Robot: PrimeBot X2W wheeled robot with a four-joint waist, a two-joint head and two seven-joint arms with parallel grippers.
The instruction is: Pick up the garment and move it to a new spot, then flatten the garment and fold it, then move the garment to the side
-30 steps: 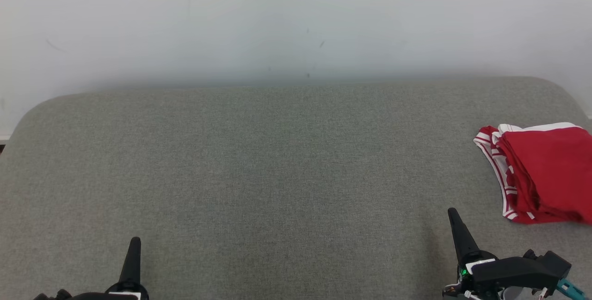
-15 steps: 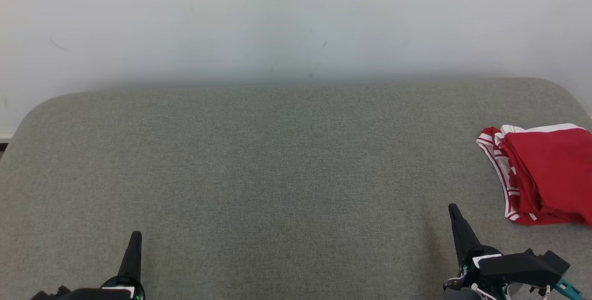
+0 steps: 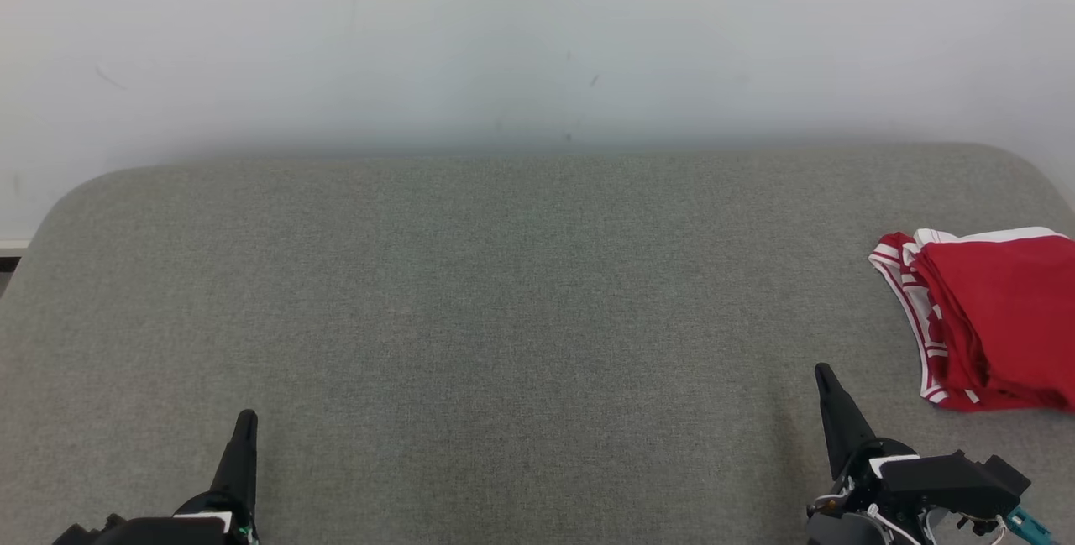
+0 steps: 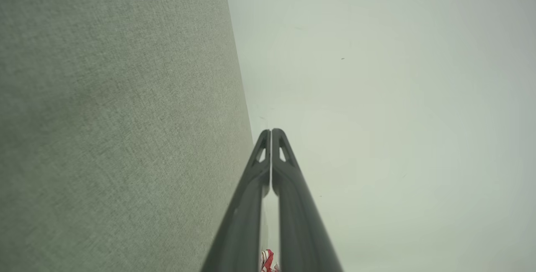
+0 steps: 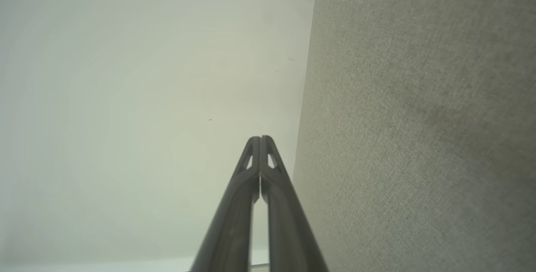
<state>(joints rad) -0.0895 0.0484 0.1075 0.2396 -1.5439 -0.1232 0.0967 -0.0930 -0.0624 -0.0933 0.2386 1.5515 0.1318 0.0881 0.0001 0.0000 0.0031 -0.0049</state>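
Note:
The garment [image 3: 995, 318] is red cloth with white-striped trim, folded into a small stack at the right edge of the grey padded surface [image 3: 504, 301]. A sliver of the garment [image 4: 266, 259] peeks between the finger bases in the left wrist view. My right gripper [image 3: 825, 375] is at the lower right, shut and empty, a short way left of and nearer than the garment. At the lower left, my left gripper [image 3: 246, 419] is also shut with nothing in it. Both wrist views show the fingertips pressed together, left gripper [image 4: 271, 131] and right gripper [image 5: 260, 138].
A pale wall [image 3: 537, 41] rises right behind the grey surface's rounded far edge. The surface's left corner curves away near the wall base [image 3: 13, 247].
The whole head view has shifted slightly, so the camera moved. Both grippers reach a little further up the picture than a second ago. The garment lies as it did.

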